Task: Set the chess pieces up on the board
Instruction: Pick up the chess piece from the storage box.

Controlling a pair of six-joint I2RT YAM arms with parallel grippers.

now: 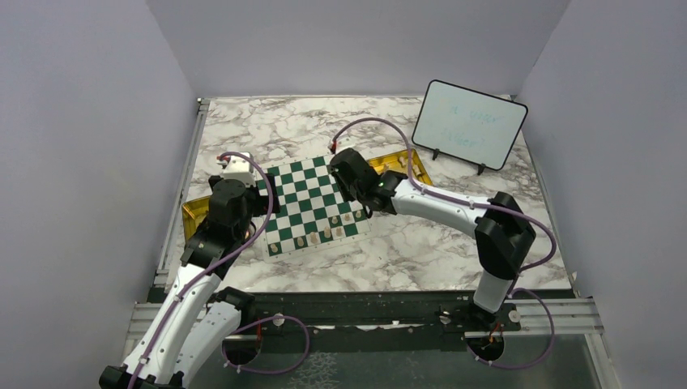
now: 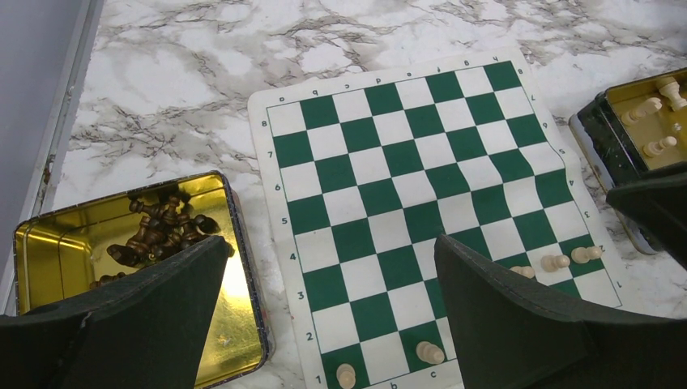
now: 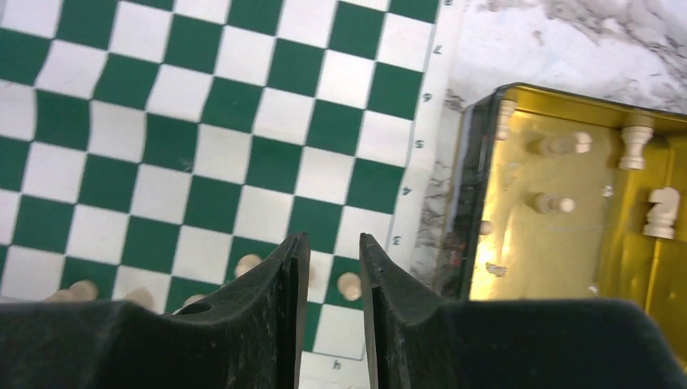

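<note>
The green-and-white board [image 1: 301, 197] lies mid-table with a row of cream chess pieces [image 1: 327, 232] along its near edge. My right gripper [image 1: 361, 212] hovers over the board's right side. In the right wrist view its jaws [image 3: 334, 243] stand a narrow gap apart with nothing between them. A cream pawn [image 3: 349, 285] stands on the square just below the gap, and another pawn [image 3: 247, 263] to its left. My left gripper [image 2: 328, 243] is wide open above the board's left edge [image 2: 279, 243], holding nothing. Several cream pieces [image 2: 429, 352] stand on the first row.
A gold tin [image 3: 567, 243] right of the board holds loose cream pieces, among them a knight [image 3: 663, 212]. Another gold tin [image 2: 49, 267] left of the board holds dark pieces [image 2: 162, 231]. A framed whiteboard [image 1: 468, 123] stands at the back right.
</note>
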